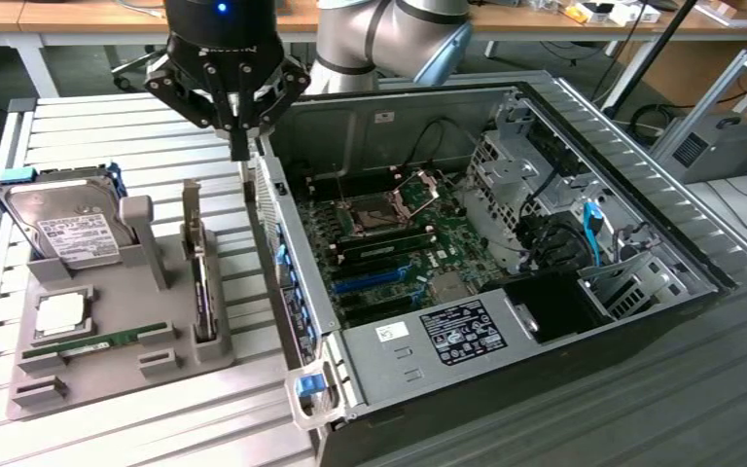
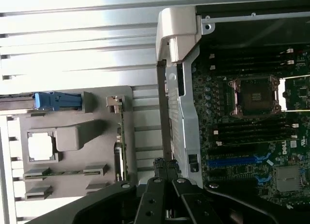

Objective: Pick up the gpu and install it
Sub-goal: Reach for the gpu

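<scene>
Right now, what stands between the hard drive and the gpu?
In the exterior view, a gray upright post rises between the hard drive and the gpu.

Table [image 1: 101, 136]: bare ribbed aluminium, brushed, is throwing hard glare. Parts holder [image 1: 114, 311] is reading as matt grey plastic, slightly grainy. The gpu [image 1: 197, 272] is showing a dark matt board and a pale satin metal bracket. Hard drive [image 1: 69, 229]: silver metal lid is shining, label is looking like white paper. Case [image 1: 400, 122] is looking like dull unpainted sheet metal, latch [image 1: 306, 384] like blue plastic. Gripper [image 1: 238, 151] is coming across black, semi-gloss. Arm [image 1: 387, 39]: smooth satin grey shell. Desks [image 1: 75, 15] behind are looking like pale wood.
</scene>
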Controlling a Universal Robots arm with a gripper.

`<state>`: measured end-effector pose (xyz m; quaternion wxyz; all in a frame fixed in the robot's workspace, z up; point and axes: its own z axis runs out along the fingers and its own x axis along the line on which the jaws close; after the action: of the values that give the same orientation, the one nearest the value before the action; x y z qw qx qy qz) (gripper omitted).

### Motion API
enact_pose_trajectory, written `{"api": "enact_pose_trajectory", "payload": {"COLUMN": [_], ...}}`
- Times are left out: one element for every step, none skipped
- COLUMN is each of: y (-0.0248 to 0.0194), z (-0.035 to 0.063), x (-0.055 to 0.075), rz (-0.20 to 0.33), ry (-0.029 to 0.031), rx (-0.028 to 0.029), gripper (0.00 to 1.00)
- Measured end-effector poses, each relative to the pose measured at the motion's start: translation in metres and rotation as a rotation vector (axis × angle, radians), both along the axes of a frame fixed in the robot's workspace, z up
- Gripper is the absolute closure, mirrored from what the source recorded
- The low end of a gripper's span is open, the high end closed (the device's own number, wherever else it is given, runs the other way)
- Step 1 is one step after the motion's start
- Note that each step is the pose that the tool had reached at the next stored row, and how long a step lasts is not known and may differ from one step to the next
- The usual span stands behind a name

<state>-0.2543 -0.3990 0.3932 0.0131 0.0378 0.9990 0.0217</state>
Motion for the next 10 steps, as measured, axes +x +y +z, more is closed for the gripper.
{"api": "enact_pose_trajectory", "payload": {"y": [0.0000, 0.0000, 0.0000, 0.0000, 0.0000, 0.0000, 0.0000, 0.0000, 0.0000, 0.0000], "z": [0.0000, 0.0000, 0.0000, 0.0000, 0.0000, -0.0001, 0.0000, 0.0000, 0.0000, 0.0000], "x": [-0.003, -0.006, -0.010, -0.012, -0.016, -0.019, -0.022, -0.024, -0.027, -0.030], "rz": [0.000, 0.000, 0.000, 0.000, 0.000, 0.000, 0.000, 0.000, 0.000, 0.000], "ry": [0.0001, 0.0001, 0.0000, 0.0001, -0.0001, -0.0001, 0.0000, 0.0001, 0.0001, 0.0001], "rx": [0.0000, 0.0000, 0.0000, 0.0000, 0.0001, 0.0001, 0.0001, 0.0000, 0.0000, 0.0000], "gripper": [0.89, 0.89, 0.89, 0.89, 0.89, 0.89, 0.89, 0.89, 0.89, 0.89]}}
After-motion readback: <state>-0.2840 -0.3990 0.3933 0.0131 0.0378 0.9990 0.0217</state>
